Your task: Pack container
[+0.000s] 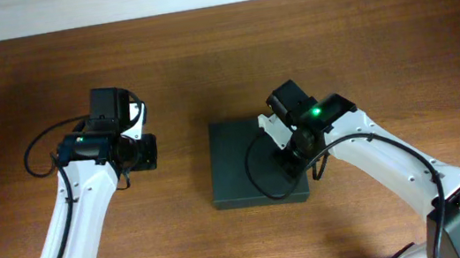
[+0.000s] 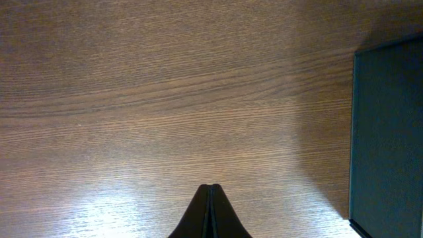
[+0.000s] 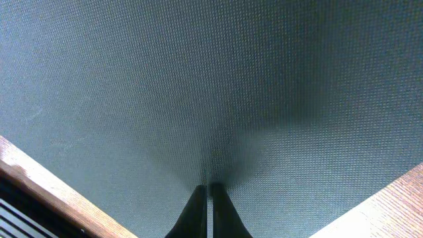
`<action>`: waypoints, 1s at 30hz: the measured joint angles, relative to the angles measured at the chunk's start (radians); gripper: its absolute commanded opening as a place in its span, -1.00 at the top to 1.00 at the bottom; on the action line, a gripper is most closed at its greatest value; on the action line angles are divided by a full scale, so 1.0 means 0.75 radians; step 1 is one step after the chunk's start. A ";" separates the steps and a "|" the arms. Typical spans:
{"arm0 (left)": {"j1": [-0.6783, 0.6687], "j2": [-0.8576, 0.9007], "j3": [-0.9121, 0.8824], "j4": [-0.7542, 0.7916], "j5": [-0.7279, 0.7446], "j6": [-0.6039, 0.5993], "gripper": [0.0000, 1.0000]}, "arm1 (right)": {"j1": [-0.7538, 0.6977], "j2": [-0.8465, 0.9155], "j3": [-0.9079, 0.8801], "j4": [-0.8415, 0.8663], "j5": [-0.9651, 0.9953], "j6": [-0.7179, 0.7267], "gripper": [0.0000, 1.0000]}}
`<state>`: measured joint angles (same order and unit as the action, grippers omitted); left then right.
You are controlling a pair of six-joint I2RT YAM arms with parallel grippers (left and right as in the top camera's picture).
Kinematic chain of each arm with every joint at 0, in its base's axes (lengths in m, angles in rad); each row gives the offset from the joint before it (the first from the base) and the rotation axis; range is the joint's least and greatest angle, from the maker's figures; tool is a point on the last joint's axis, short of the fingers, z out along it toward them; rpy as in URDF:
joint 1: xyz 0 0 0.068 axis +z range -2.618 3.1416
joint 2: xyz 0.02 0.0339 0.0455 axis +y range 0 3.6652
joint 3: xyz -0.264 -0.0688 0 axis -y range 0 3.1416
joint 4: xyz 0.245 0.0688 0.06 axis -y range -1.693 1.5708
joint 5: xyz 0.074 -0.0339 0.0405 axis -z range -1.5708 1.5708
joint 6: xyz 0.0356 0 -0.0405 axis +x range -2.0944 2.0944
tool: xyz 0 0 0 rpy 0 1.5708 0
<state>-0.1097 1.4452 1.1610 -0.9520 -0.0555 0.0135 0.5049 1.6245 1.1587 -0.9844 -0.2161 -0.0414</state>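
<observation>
1. Location of the container. The container lies flat on the bench, roughly midway between my two arms. Its lid reads as folded down: the overhead view shows one unbroken dark top face and no open interior. No loose items to pack are visible on either side of the container.

2. Right hand. My right hand is over the right part of the container, with its fingers pressed together and holding nothing. The tips point down at the lid, at or just above its textured surface; I cannot confirm contact from the wrist view. My judgement is that closed fingers are used here because a single blunt tip suits pressing the flap flat or steadying the box, where spread fingers would serve no purpose.

3. Left hand. My left hand is to the left of the container, apart from it, over bare bench. Its fingers are also closed together and empty. This position keeps it out of the right arm's working area while leaving the container's left edge within reach.

4. Task status. Judged from the closed lid, packing appears near completion.
</observation>
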 measured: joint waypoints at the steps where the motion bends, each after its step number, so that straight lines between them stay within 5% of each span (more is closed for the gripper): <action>1: 0.000 0.000 0.000 -0.001 0.000 0.000 0.96 | 0.000 0.000 0.000 0.003 0.000 -0.001 0.93; 16: 0.001 -0.011 0.000 -0.003 0.000 0.001 0.96 | -0.044 -0.020 -0.013 0.026 0.005 -0.010 0.81; 30: 0.202 -0.396 -0.091 -0.007 0.054 0.008 0.96 | -0.711 -0.386 0.100 -0.094 0.119 0.044 0.92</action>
<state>0.0418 1.1484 1.0931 -0.9573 -0.0151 0.0193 -0.0280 1.3354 1.2335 -1.0546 -0.1268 -0.0086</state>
